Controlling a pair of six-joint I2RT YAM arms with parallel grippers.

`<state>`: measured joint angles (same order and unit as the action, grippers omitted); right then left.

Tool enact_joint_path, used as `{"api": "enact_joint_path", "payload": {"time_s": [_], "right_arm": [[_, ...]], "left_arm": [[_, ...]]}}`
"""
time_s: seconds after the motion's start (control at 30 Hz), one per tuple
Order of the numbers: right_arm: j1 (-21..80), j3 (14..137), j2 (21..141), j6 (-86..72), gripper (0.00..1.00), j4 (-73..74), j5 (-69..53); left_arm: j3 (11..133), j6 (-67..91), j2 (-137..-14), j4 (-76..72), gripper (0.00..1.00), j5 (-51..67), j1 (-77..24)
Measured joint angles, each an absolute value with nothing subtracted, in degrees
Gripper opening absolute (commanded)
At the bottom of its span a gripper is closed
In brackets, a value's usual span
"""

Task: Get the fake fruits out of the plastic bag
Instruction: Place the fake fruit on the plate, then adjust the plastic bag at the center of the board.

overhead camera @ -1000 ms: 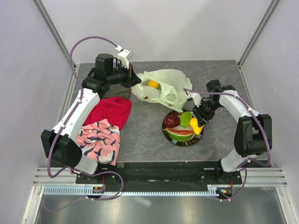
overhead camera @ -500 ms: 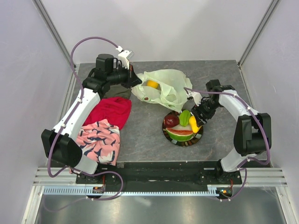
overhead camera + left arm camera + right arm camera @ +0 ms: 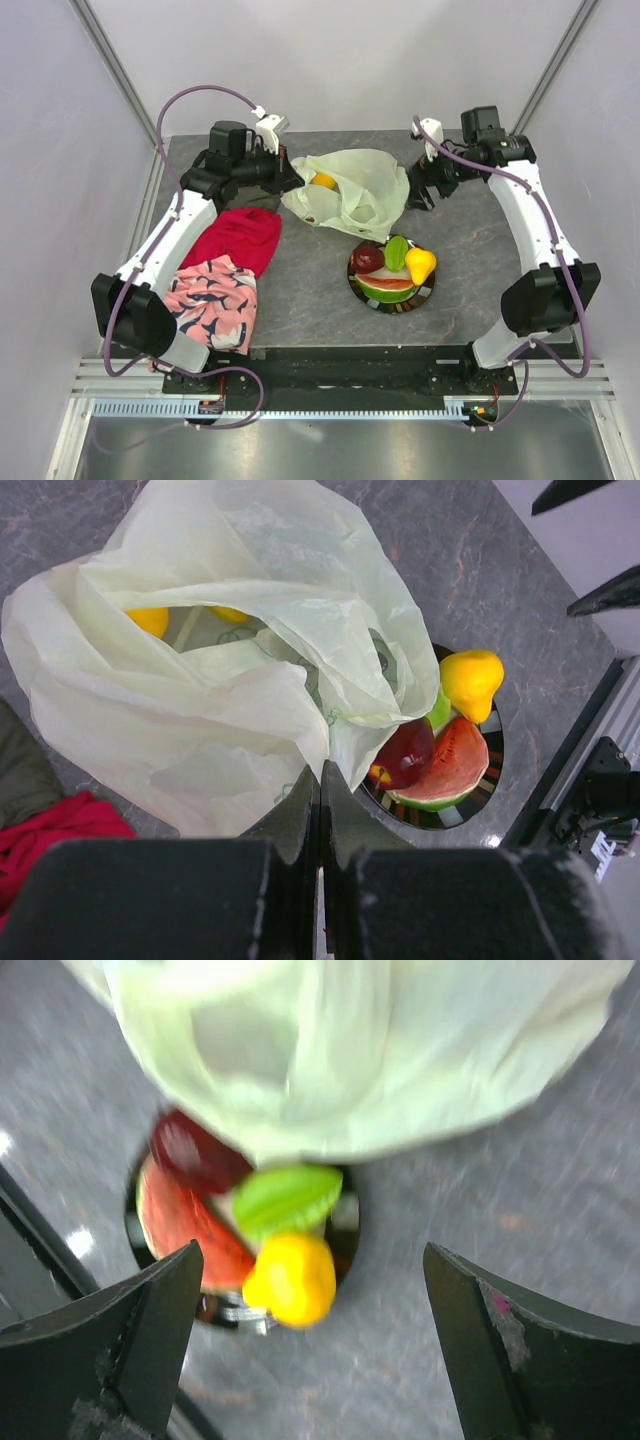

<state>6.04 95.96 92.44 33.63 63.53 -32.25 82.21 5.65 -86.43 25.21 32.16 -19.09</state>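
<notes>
The left gripper [image 3: 320, 780] pinches the plastic bag [image 3: 362, 190] by its edge. The right gripper [image 3: 310, 1255] is wide open and empty beside it. Four fake fruits [image 3: 385, 285] lie on the plate [image 3: 400, 309]; a lemon [image 3: 323, 181] sits in the bag. The open gripper should reach in next. The bag may hide more

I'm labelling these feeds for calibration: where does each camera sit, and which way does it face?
Top external: above and behind the bases, looking down at the table; both arms show whole, flanking the plastic bag.
Left wrist: on the left arm, looking down past the left gripper, shut on the bag's edge, towards the plate.
Right wrist: blurred, looking down at bag and plate between the fingers of the open right gripper.
Both wrist views share the bag, the plate and the yellow pear.
</notes>
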Motion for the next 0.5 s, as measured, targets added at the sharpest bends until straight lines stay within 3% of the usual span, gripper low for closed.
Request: {"api": "enact_joint_path", "payload": {"time_s": [0.13, 0.37, 0.5], "right_arm": [[8.62, 100.16, 96.16, 27.11, 0.91, 55.86, -36.27], [19.68, 102.37, 108.42, 16.32, 0.65, 41.60, -37.65], [23.29, 104.75, 114.80, 9.65, 0.57, 36.49, -36.49]], "left_arm": [[82.08, 4.78, -86.41, 25.76, 0.02, 32.23, -19.09], [81.97, 2.44, -85.91, 29.41, 0.02, 33.76, -19.09], [82.02, 0.71, -83.92, 31.35, 0.02, 35.20, -19.09]]}}
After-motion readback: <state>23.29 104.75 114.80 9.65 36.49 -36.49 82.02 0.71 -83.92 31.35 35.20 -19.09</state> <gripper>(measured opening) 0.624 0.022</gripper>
